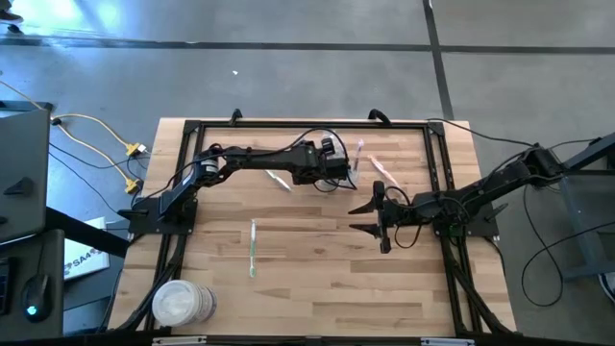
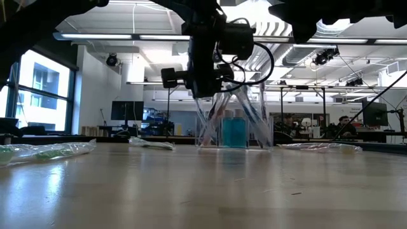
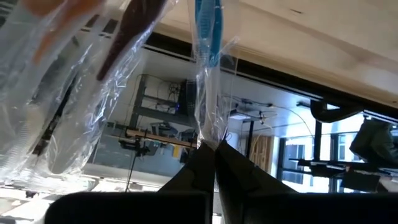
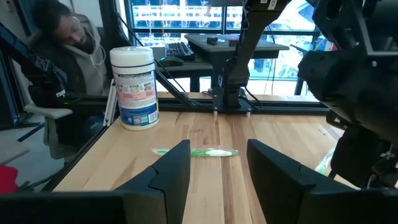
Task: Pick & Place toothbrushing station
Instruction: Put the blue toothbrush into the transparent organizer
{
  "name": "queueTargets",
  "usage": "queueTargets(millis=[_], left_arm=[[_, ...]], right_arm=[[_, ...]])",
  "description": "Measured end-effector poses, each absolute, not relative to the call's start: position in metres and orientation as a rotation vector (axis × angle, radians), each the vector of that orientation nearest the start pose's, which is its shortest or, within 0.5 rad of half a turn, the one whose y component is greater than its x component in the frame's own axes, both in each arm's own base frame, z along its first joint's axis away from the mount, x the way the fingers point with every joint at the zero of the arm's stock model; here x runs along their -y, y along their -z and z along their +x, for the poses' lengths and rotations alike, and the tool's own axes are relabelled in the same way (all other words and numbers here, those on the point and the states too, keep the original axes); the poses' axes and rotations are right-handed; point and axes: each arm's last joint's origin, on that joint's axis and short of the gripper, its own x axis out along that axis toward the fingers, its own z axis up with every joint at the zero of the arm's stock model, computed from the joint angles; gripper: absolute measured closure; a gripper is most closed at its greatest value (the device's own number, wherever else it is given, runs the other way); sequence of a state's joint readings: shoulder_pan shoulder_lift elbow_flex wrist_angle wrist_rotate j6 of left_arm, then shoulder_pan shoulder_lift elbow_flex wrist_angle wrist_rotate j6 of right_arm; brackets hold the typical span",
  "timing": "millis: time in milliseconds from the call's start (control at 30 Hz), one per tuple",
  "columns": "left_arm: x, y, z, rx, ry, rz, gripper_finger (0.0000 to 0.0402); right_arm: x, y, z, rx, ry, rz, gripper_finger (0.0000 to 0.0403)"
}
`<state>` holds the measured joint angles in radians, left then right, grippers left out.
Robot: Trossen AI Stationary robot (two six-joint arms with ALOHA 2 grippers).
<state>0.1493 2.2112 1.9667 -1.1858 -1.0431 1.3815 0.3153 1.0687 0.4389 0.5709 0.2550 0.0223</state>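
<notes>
Clear crinkly plastic wraps the blue toothbrush [image 3: 206,25] that my left pincer [image 3: 213,148] is pinching by its end. My two dark fingers are squeezed tight on the wrapper, and the brush points straight away from them. My landmark is the small clear plastic cup [image 2: 233,130] with brushes standing in it. In the low view my left pincer hangs right above that cup, so I think the brush only needs to go down into it, long way up.

My right pincer [image 1: 377,219] waits near the cup, fingers apart, holding nothing. A green wrapped toothbrush [image 1: 253,247] lies flat on the light wooden table [image 1: 317,288], well apart from the cup. It lies across my right pincer's view, straight in front of the fingers.
</notes>
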Motion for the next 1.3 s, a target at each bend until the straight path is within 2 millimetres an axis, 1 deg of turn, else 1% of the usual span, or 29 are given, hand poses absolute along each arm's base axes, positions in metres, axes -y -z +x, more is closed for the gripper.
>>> queueTargets(millis=[67,133,300,500,600,867,967,1100,1300], left_arm=[[-0.091,-0.233,0.434,-1.919,0.125,1.636,0.0400],[-0.090,-0.233,0.433,-1.932,0.160,1.660,0.0400],[-0.083,-0.234,0.435,-1.942,0.174,1.724,0.0400],[-0.076,-0.233,0.437,-1.913,0.208,1.724,0.0393],[-0.073,-0.232,0.437,-1.891,0.232,1.715,0.0371],[-0.072,-0.232,0.437,-1.880,0.247,1.708,0.0284],[-0.072,-0.232,0.437,-1.885,0.240,1.712,0.0259],[-0.071,-0.234,0.437,-1.915,0.196,1.745,0.0242],[-0.066,-0.241,0.438,-1.896,0.167,1.764,0.0238]], right_arm=[[-0.062,-0.233,0.213,-0.058,-0.060,0.005,0.0251],[-0.062,-0.233,0.213,-0.060,-0.060,0.005,0.0251],[-0.062,-0.232,0.213,-0.071,-0.059,0.002,0.0251],[-0.062,-0.232,0.213,-0.072,-0.059,0.001,0.0251],[-0.062,-0.232,0.213,-0.072,-0.059,0.001,0.0251],[-0.062,-0.232,0.213,-0.072,-0.059,0.002,0.0251],[-0.062,-0.232,0.213,-0.072,-0.059,0.001,0.0251],[-0.062,-0.231,0.213,-0.077,-0.059,0.000,0.0251],[-0.062,-0.231,0.213,-0.078,-0.059,0.000,0.0251]])
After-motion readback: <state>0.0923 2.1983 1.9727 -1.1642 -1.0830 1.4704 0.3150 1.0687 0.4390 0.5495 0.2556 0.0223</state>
